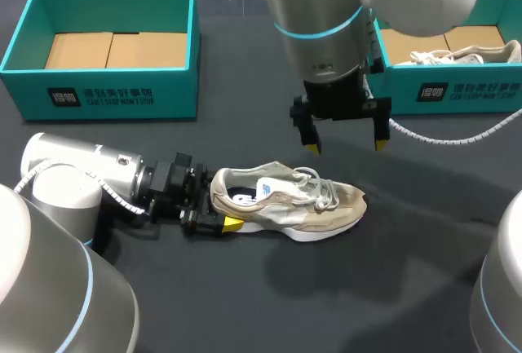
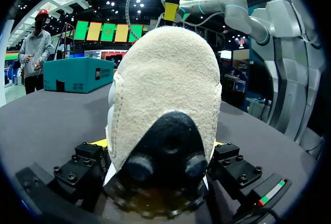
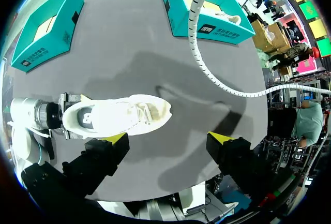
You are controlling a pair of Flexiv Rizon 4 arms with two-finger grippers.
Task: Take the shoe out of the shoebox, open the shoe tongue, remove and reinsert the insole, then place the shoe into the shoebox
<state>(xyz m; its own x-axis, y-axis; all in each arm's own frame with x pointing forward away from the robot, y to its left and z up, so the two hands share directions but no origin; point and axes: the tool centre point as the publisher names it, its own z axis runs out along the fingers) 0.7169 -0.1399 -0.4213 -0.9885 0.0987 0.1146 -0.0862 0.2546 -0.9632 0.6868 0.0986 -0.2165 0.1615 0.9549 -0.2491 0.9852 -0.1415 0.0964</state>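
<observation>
- Starting at the far left, a teal cardboard shoebox stands with only its brown floor showing.
- Near left, the left tool lies low and is clamped on the heel of a beige mesh-and-suede sneaker with white laces and a white sole. The sneaker sits upright on the dark grey worktop, mid-scene, with its toe pointing right.
- That heel hold probably serves as the anchor. It should stay firm and level so a pull on the tongue does not drag or tip the sneaker.
- The padded tongue with its blue-and-white label looks like the step in hand. It lies just left of the laces.
- The right tool hangs above the lace area, empty, with its fingers wide apart.
- It should come down, pinch only the tongue's top edge, then lift it up and towards the toe, keeping its tips out of the lace loops.
- Far right, a second teal shoebox holds another pale shoe.
</observation>
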